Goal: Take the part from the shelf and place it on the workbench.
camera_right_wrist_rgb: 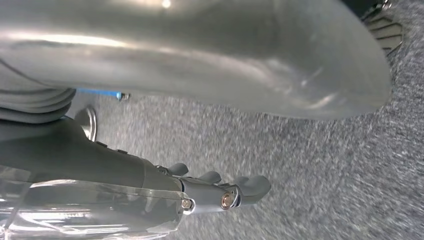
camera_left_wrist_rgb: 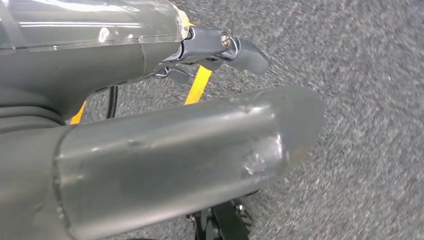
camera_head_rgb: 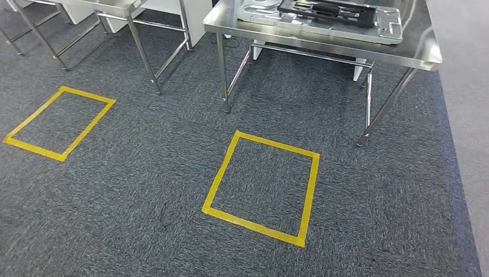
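Note:
A steel table (camera_head_rgb: 323, 36) stands at the top right of the head view. On it lies a flat silver metal part (camera_head_rgb: 387, 26) with a black piece (camera_head_rgb: 331, 11) on top. My left hand (camera_left_wrist_rgb: 165, 125) hangs over grey carpet in the left wrist view, its thumb and fingers (camera_left_wrist_rgb: 227, 49) apart with nothing between them. My right hand (camera_right_wrist_rgb: 150, 165) also hangs over carpet in the right wrist view, its fingers (camera_right_wrist_rgb: 225, 192) stretched out and holding nothing.
Two yellow tape squares mark the carpet, one (camera_head_rgb: 260, 187) in front of the steel table and one (camera_head_rgb: 59, 122) to the left. A second steel table (camera_head_rgb: 118, 7) stands at the top left. A lighter floor strip (camera_head_rgb: 468, 115) runs down the right edge.

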You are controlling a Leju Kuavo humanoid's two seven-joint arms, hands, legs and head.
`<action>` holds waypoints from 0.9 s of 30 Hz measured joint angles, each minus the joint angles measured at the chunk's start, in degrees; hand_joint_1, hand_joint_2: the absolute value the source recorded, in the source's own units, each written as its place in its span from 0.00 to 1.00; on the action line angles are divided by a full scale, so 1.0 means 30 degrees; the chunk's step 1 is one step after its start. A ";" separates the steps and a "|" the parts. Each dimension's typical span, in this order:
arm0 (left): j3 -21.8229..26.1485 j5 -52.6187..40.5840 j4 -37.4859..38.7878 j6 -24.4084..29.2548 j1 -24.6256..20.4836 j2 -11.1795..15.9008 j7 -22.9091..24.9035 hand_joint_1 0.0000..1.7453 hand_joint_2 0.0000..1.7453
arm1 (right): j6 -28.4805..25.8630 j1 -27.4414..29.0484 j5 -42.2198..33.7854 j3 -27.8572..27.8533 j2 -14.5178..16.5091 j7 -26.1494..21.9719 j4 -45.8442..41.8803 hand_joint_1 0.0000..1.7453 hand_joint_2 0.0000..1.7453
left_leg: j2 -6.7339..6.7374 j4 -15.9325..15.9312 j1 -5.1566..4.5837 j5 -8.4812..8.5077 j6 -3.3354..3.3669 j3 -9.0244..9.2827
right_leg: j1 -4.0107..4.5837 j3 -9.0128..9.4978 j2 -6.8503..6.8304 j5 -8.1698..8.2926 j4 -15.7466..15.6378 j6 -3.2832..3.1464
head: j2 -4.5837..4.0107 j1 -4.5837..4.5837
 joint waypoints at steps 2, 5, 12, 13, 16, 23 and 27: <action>0.0002 0.0000 0.0000 0.0000 0.0051 0.0006 0.0002 0.00 0.00 | 0.0035 -0.0003 0.0002 0.0013 -0.0175 0.0009 0.0051 0.00 0.00 | 0.0132 0.1311 0.0117 -0.0271 -0.0173 -0.0612 | -0.0003 -0.0068 -0.0472 -0.0031 0.0068 0.0023 | 0.0000 0.0000; 0.0011 -0.0002 0.0000 0.0000 0.0119 0.0025 0.0004 0.00 0.00 | 0.0184 -0.0037 0.0020 0.0056 -0.0337 0.0093 0.0098 0.00 0.00 | 0.0668 -0.1468 0.0253 0.1369 -0.0311 0.0861 | -0.0062 -0.0093 -0.1086 -0.0177 0.0307 0.0204 | 0.0000 0.0000; 0.0042 -0.0015 -0.0007 -0.0024 0.0145 0.0040 0.0069 0.00 0.00 | 0.0658 -0.0198 0.0118 0.0098 -0.0403 0.0288 0.0131 0.00 0.00 | 0.1045 -0.3837 0.0070 0.2268 0.0509 0.1820 | -0.0050 0.0018 -0.1807 -0.0398 0.0576 0.0970 | 0.0000 0.0004; 0.0049 -0.0027 -0.0007 -0.0031 0.0163 0.0042 0.0084 0.00 0.00 | 0.0732 -0.0209 0.0137 0.0102 -0.0379 0.0324 0.0133 0.00 0.00 | 0.0866 -0.3905 0.0102 0.2367 0.0655 0.1800 | -0.0098 -0.0061 -0.1478 -0.0645 0.0815 0.1072 | 0.0000 0.0002; 0.0080 -0.0066 -0.0007 -0.0065 0.0120 0.0046 0.0108 0.00 0.00 | 0.0858 -0.0167 0.0171 0.0106 -0.0222 0.0463 0.0142 0.00 0.00 | 0.0380 -0.3993 0.0120 0.2587 0.0930 0.1647 | -0.0155 -0.1330 -0.0131 -0.2451 0.3638 0.1159 | 0.0000 0.0002; 0.0199 -0.0188 -0.0007 -0.0158 0.0078 0.0047 0.0151 0.00 0.00 | 0.1401 -0.0112 0.0240 0.0106 -0.0128 0.0794 0.0144 0.00 0.00 | -0.1197 -0.3869 -0.0156 0.2678 0.0916 0.1523 | -0.0026 -0.0609 0.1240 -0.0630 0.1780 0.0525 | 0.0000 0.0004; 0.0217 -0.0402 -0.0007 -0.0300 0.0018 0.0078 0.0166 0.00 0.00 | 0.2151 -0.0184 0.0332 0.0107 -0.0128 0.1240 0.0151 0.00 0.00 | -0.1899 -0.3835 -0.0030 0.2825 0.0445 0.1222 | 0.0044 -0.0215 0.1274 -0.0378 0.0593 0.0329 | 0.0000 0.0000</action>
